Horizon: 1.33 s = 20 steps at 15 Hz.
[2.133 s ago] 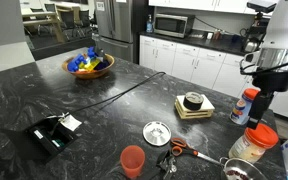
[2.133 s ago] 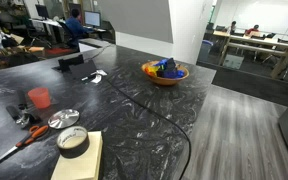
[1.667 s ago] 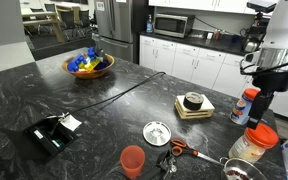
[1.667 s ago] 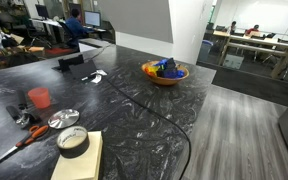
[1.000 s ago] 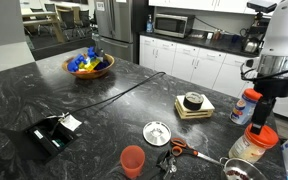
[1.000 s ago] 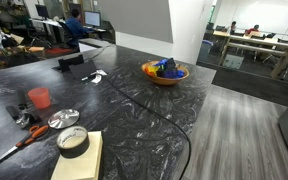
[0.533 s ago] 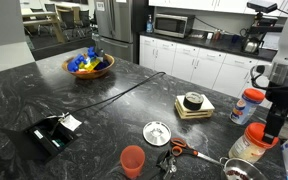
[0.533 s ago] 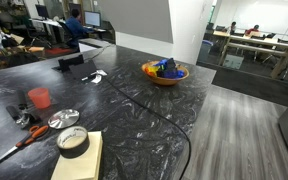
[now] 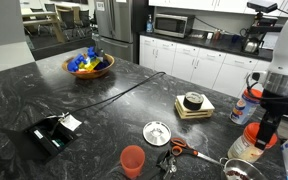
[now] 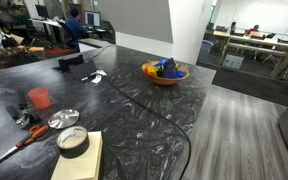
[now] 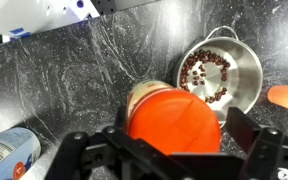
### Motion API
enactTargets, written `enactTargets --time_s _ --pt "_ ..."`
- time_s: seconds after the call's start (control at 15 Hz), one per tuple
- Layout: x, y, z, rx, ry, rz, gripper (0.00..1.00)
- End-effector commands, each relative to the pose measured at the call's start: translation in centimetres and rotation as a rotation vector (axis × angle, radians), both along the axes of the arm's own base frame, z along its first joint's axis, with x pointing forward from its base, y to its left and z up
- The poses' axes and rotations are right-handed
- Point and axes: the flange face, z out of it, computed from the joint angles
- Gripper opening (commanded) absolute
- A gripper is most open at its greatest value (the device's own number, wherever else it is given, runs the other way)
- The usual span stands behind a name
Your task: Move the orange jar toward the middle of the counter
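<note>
The orange jar (image 9: 250, 142), clear with a wide orange lid, stands near the right end of the black marbled counter (image 9: 104, 115). My gripper (image 9: 268, 134) has come down over it and partly hides it. In the wrist view the orange lid (image 11: 174, 122) fills the middle, with my gripper (image 11: 167, 150) open and one dark finger (image 11: 72, 152) on each side of it. A gap shows between the lid and the right finger only. The jar and gripper are out of sight in the exterior view that shows the counter (image 10: 134, 110) from its other end.
A canister with a red lid (image 9: 246, 104) stands just behind the jar and a metal bowl of beans (image 11: 220, 68) just beside it. Scissors (image 9: 180, 150), an orange-red cup (image 9: 132, 160), a round lid (image 9: 157, 132), a tape roll on a block (image 9: 194, 102) and a fruit bowl (image 9: 89, 65) lie further along.
My gripper has moved down and slightly sideways from above the canister, and its open fingers now sit around the orange jar. The jar has not moved.
</note>
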Motion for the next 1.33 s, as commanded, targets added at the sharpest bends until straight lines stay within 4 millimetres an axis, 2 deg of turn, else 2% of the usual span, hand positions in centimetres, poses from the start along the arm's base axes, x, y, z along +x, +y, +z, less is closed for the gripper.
enactTargets --time_s 0.0,0.13,0.2,0.27,0.4,0.53,1.0,1.27 --pt "0.8 0.1 -0.3 0.021 -0.009 -0.063 1.00" --pt "1.0 0.0 -0.3 0.020 -0.011 -0.083 1.00" --pt "1.0 0.0 -0.3 0.021 -0.014 -0.089 0.96" --pt "1.1 0.0 -0.2 0.022 -0.023 -0.098 0.72" --pt "1.3 0.0 0.0 0.020 -0.037 -0.117 0.69" --pt "1.5 -0.1 0.1 0.021 -0.051 -0.139 0.56" --pt "2.3 -1.7 1.1 0.028 -0.092 -0.212 0.56" --pt "4.3 -3.0 4.2 0.046 -0.150 -0.221 0.56"
